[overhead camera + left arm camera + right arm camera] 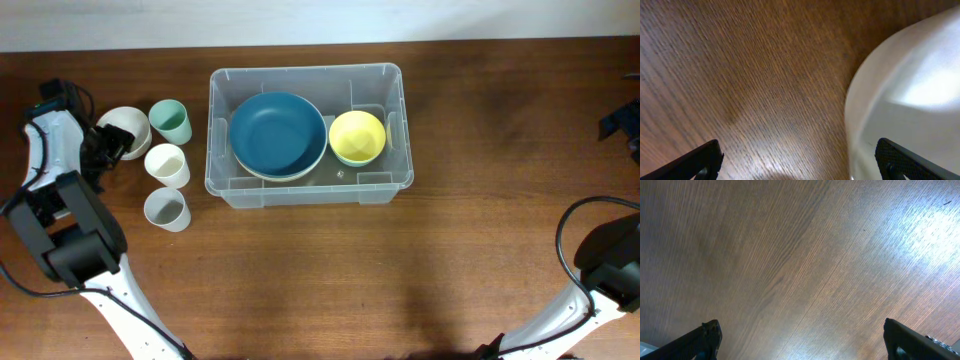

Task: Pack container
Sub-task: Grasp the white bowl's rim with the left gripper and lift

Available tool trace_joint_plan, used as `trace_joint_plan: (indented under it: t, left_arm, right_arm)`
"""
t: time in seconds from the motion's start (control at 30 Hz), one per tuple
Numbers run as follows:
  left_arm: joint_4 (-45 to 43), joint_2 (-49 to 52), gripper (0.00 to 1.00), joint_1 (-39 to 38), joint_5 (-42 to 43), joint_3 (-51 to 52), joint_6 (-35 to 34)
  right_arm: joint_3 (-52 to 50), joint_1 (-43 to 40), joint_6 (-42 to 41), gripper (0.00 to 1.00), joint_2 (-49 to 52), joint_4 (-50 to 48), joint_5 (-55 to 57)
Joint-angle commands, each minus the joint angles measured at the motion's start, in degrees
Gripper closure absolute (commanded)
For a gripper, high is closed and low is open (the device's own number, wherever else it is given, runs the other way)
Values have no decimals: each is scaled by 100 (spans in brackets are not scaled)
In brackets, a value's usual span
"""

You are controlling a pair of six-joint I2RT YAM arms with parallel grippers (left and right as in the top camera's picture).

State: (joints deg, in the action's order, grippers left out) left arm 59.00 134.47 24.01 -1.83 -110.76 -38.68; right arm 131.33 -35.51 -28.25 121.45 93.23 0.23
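The container (pixel 300 192), a large clear plastic bin, stands at the table's middle back. Inside it lie a big blue bowl (pixel 277 135) and a small yellow bowl (pixel 357 137). A white bowl (pixel 125 125) sits at the far left. My left gripper (pixel 108 147) is open at that bowl's left side. In the left wrist view the white bowl (pixel 910 100) fills the right half, and its edge lies between the spread fingers of my left gripper (pixel 800 165). My right gripper (pixel 622 125) hangs at the far right edge; it (pixel 800 342) is open over bare wood.
Three cups stand left of the bin: a green one (pixel 171 121), a cream one (pixel 167 165) and a grey one (pixel 167 210). The green cup nearly touches the white bowl. Both arms reach in from the front edge.
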Motion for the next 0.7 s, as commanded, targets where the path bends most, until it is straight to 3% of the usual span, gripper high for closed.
trace_joint_plan:
  t: [0.0,0.17,0.23,0.4,0.5,0.67]
  left_arm:
    - [-26,57,1,4,61,20,-57]
    - [-74,57,2,4,59,20,-57]
    - [-98,57,10,4,59,20,-57]
    - [-129,57,45,4,59,22,-57]
    - [-157,57,56,13,57,20,-57]
    - [-240,57,89,107,57,20,-57]
  right_arm:
    - [-31,-13,39,1,-107,-2,90]
    - [-31,-13,42,1,-107,-2,90]
    - [-31,-13,42,1,-107,-2,90]
    - [-31,-13,42,1,-107,-2,90]
    - [-31,-13,39,1,-107,-2,90]
    - [-31,-13,39,1,-107,-2,90]
